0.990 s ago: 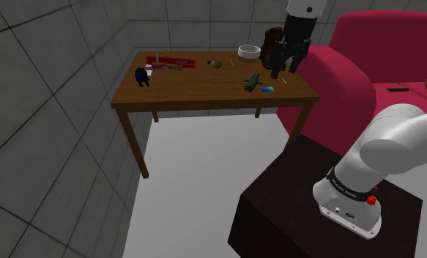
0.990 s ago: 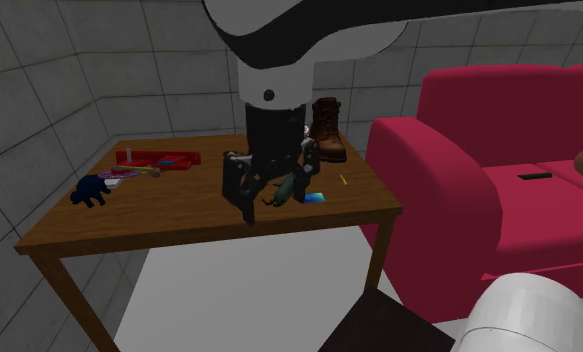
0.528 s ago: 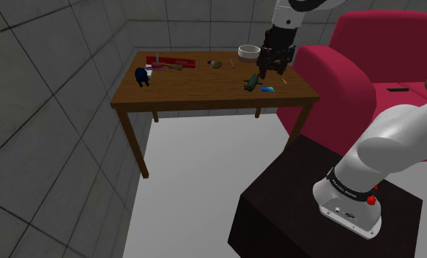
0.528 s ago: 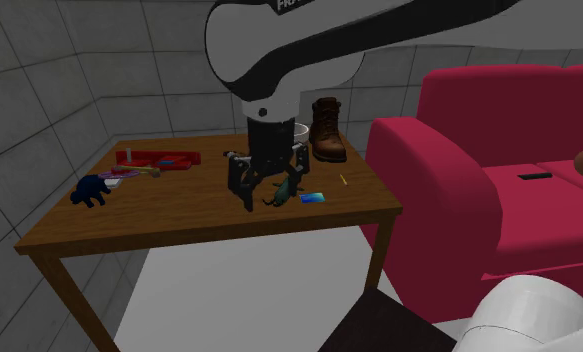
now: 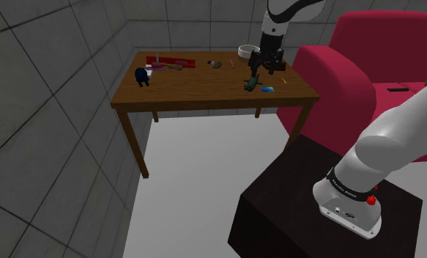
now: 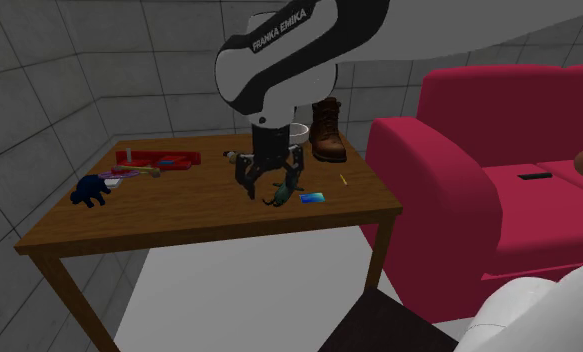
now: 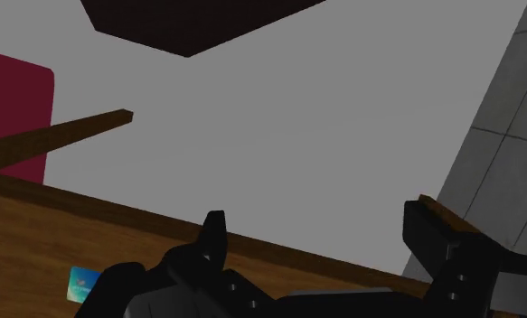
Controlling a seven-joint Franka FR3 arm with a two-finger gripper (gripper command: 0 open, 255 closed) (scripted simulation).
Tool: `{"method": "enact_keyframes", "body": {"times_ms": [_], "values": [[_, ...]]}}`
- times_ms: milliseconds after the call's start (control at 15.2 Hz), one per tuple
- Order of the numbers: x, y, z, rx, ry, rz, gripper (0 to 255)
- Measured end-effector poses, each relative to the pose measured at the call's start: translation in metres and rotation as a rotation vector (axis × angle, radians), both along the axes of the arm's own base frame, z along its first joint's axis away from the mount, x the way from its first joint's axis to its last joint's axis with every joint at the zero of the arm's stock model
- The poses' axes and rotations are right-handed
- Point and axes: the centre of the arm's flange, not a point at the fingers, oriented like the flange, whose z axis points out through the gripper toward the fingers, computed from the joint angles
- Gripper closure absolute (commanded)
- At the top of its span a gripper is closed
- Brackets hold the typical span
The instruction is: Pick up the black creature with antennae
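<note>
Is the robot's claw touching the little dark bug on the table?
Cannot tell. In the second exterior view the open gripper overlaps the dark creature, showing neither a plain gap nor contact.

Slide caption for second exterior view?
Open all-black gripper hangs over small dark greenish creature on brown wooden table.

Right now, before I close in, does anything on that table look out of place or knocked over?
Nothing is spilled or tipped. The one oddity is a brown boot standing upright on the table beside the white bowl. The open gripper hangs over the dark creature, which lies beside a blue card.
</note>
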Motion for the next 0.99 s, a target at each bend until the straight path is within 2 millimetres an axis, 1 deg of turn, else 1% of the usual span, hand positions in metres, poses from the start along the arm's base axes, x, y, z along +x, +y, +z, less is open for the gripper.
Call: {"method": "enact_keyframes", "body": {"times_ms": [132, 330, 462, 594, 726, 990], "values": [[0.017, -0.015, -0.012, -0.001, -0.001, -0.022, 0], [0.035, -0.041, -0.032, -0.003, -0.002, -0.055, 0], [0.057, -0.061, -0.043, -0.005, -0.004, -0.076, 0], [0.072, -0.077, -0.055, -0.006, -0.004, -0.098, 0], [0.085, -0.097, -0.071, -0.008, -0.004, -0.12, 0], [0.111, -0.131, -0.091, -0.01, -0.006, -0.163, 0]]}}
